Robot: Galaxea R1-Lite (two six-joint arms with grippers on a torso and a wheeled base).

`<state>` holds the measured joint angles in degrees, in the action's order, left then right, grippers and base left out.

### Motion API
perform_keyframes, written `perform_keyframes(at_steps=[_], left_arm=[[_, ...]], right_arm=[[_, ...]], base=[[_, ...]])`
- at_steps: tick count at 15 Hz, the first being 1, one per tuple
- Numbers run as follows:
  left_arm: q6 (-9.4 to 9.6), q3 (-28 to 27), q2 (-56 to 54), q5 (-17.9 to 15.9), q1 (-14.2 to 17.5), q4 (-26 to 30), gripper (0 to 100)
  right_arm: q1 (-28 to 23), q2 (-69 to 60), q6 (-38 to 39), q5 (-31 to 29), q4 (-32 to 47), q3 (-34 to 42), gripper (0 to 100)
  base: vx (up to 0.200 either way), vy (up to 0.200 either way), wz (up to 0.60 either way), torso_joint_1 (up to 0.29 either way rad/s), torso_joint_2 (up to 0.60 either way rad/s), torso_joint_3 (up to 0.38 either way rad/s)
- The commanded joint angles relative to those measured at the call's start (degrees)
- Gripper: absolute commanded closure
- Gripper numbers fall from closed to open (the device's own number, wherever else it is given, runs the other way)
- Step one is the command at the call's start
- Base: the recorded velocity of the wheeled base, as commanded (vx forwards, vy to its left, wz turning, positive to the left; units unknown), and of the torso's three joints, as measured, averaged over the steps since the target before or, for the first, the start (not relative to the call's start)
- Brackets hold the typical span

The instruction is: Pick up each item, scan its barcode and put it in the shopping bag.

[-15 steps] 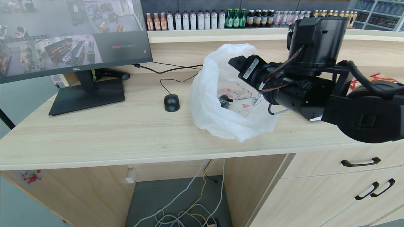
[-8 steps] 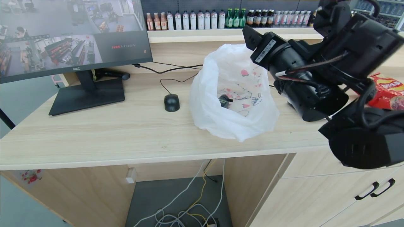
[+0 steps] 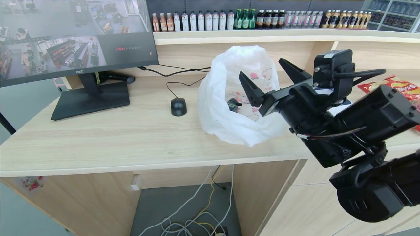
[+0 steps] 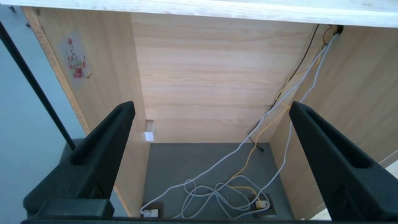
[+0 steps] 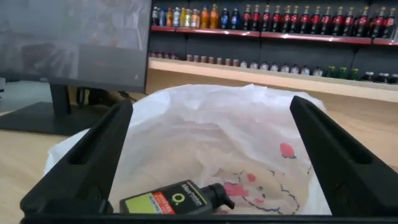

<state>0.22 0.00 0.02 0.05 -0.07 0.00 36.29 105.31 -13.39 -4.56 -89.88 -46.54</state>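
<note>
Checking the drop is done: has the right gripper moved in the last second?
Yes. The right gripper now sits at the right edge of the bag, jaws open; earlier its arm crossed over the mouth.

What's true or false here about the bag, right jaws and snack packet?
1. A red crinkled snack packet lies on the light wooden counter, outside the white plastic shopping bag. True.
2. The bag is empty. False: a dark bottle with a green label lies inside.
3. The right jaws hold the packet. False: they stand open and empty near the bag.
4. A black computer mouse sits on the counter left of the bag. True.
</note>
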Motion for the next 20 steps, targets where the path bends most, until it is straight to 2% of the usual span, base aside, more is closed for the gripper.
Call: perform_keyframes(at_steps=[1, 5, 6, 7, 8, 9, 13, 20], left_arm=[[0.04, 0.0, 0.0, 0.0, 0.0, 0.0, 0], [0.04, 0.0, 0.0, 0.0, 0.0, 0.1, 0], [-0.22, 0.0, 0.0, 0.0, 0.0, 0.0, 0], [-0.22, 0.0, 0.0, 0.0, 0.1, 0.1, 0], [-0.22, 0.0, 0.0, 0.0, 0.1, 0.0, 0], [-0.22, 0.0, 0.0, 0.0, 0.0, 0.0, 0], [-0.13, 0.0, 0.0, 0.0, 0.1, 0.0, 0], [-0.66, 0.0, 0.0, 0.0, 0.1, 0.1, 0]], right_arm=[[3.3, -2.4, 0.3, -0.1, -0.1, 2.6, 0], [4.9, -4.7, 4.5, -0.5, -0.1, 7.9, 0], [5.0, -4.7, 7.0, -2.1, -0.1, 9.2, 0], [6.0, -5.1, 8.4, -6.7, -0.1, 9.7, 0], [6.2, -5.3, 8.5, -7.2, -0.1, 9.8, 0], [7.6, -6.8, 11.7, -12.4, -0.1, 10.9, 0], [7.8, -7.3, 11.9, -13.8, -0.1, 11.9, 0], [9.4, -7.4, 8.8, -16.0, -0.1, 15.5, 0]], base=[[0.000, 0.000, 0.00, 0.000, 0.00, 0.000], [0.000, 0.000, 0.00, 0.000, 0.00, 0.000], [0.000, 0.000, 0.00, 0.000, 0.00, 0.000], [0.000, 0.000, 0.00, 0.000, 0.00, 0.000], [-0.200, 0.000, 0.00, 0.002, 0.01, 0.007], [-0.200, 0.000, 0.00, 0.002, 0.00, 0.007], [0.000, 0.000, 0.00, 0.000, 0.00, 0.000], [0.000, -0.200, 0.00, -0.003, 0.00, 0.006]])
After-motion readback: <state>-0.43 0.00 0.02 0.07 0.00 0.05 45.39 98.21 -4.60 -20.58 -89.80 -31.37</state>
